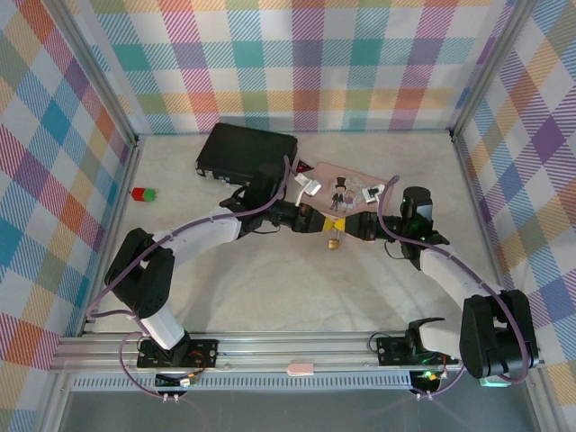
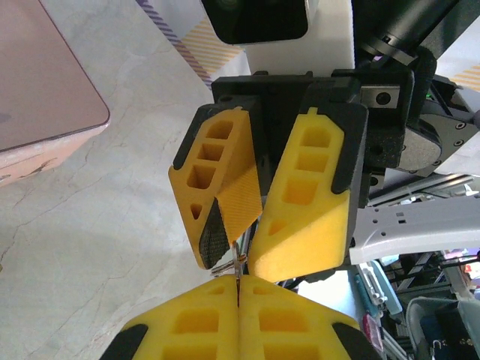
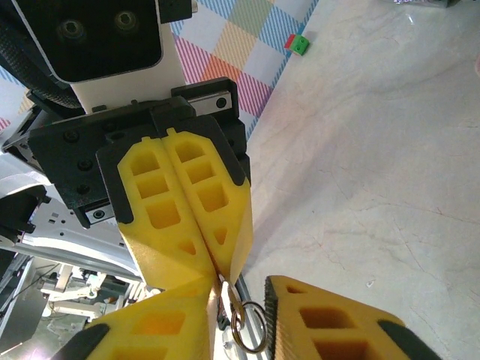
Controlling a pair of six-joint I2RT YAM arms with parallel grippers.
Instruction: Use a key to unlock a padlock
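Yellow pads on 2 grippers meet tip to tip over the middle of the pale table [image 1: 270, 297]. The left gripper [image 2: 238, 294] is squeezed tight. Its 2 pads press flat together on a thin grey bit of metal, the key [image 2: 238, 268], which sticks out from their tips.

The right gripper [image 3: 241, 324] faces it from the other side. Its pads have only a narrow gap, and a small round ring [image 3: 233, 322] sits in that gap. I cannot tell if this gripper is holding anything.

From above, the little gold padlock [image 1: 334, 242] shows just on the near side of the spot where the grippers meet. I cannot tell if it hangs or lies on the table.

Just behind the grippers is a pink box [image 1: 353, 178]. A black box [image 1: 247, 151] is farther back on the left. A red and green block [image 1: 143, 193] sits well apart at the left wall.
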